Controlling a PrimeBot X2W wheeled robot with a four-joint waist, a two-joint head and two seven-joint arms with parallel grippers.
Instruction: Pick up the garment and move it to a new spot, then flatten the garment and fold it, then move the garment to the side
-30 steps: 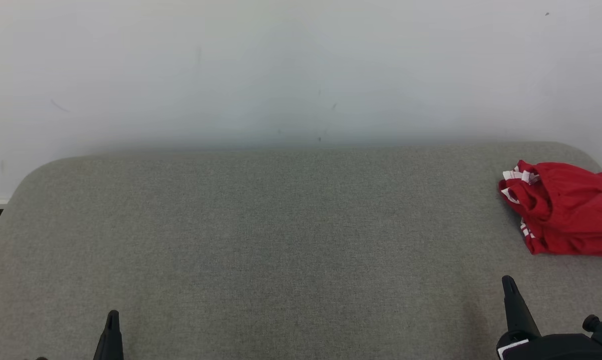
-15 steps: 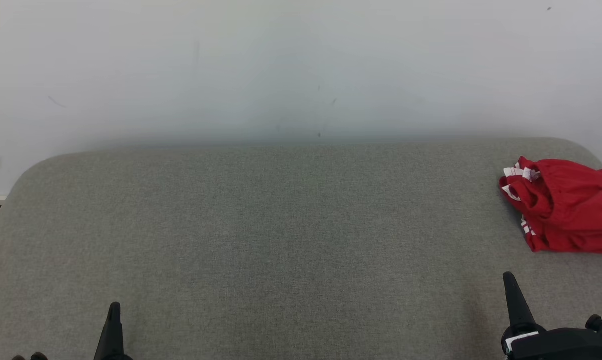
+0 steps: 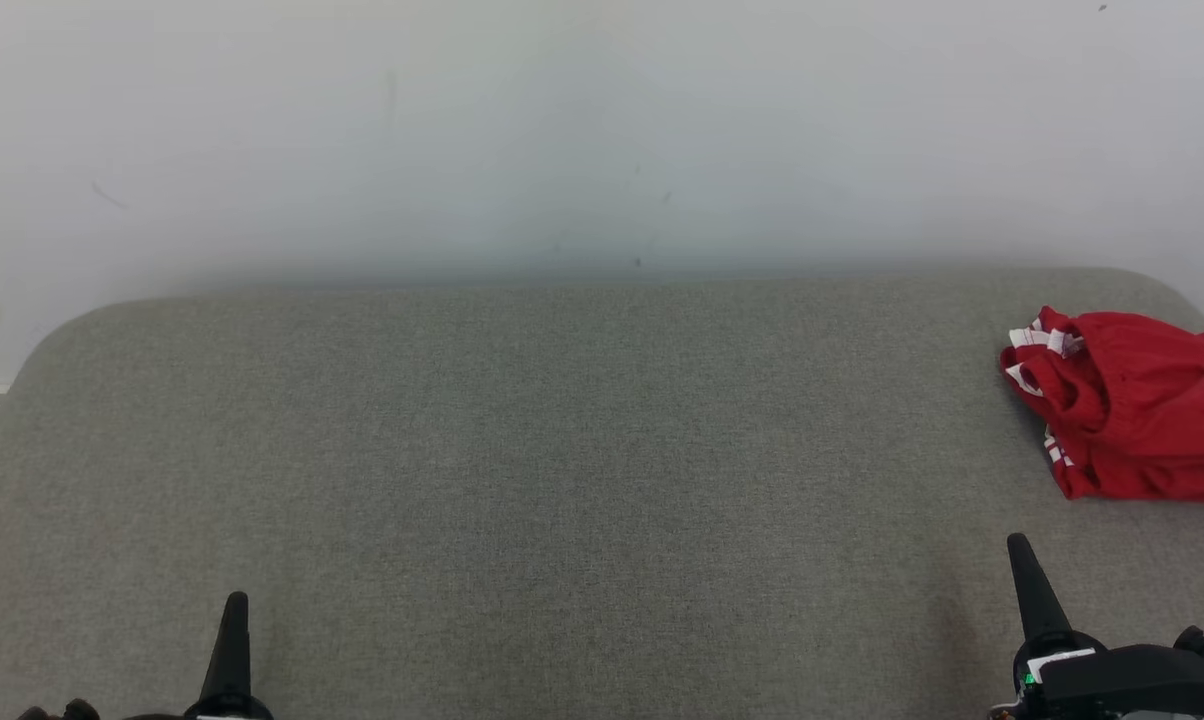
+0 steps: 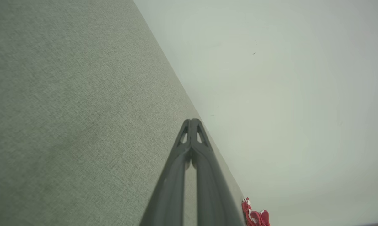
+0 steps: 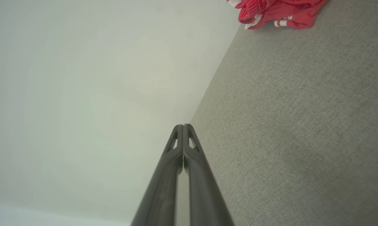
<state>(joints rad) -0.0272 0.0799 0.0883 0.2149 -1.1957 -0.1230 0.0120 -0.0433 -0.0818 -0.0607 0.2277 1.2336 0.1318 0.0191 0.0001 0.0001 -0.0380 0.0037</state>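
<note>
Garment first, because that's the prize: a red piece with white striped trim, lying in a rumpled heap on the grey fabric table, free of both claws.

Now from the table's near edge outward. Left gripper pokes up over the near edge toward the table's left side, a single dark spike from the head camera. Along its own wrist camera the two fingers are pressed together right to the tips, nothing pinched between them.

Right gripper — same story toward the table's right side, a dark point rising over the near edge. Its wrist camera shows both fingers meeting flat at the tips, clamped on nothing but each other. Neither claw touches the table.

Out across the middle of the table there's plain grey weave, with a faint shadow beside the right gripper.

Further out, at the table's far right corner, there's the garment — well apart from the left gripper, nearer the right one but clear of it, its right side running off the edge of the head view. White-striped bands show along the side facing the table's middle.

Beyond the table's rounded far edge stands a pale wall with a few small dark marks on it.
</note>
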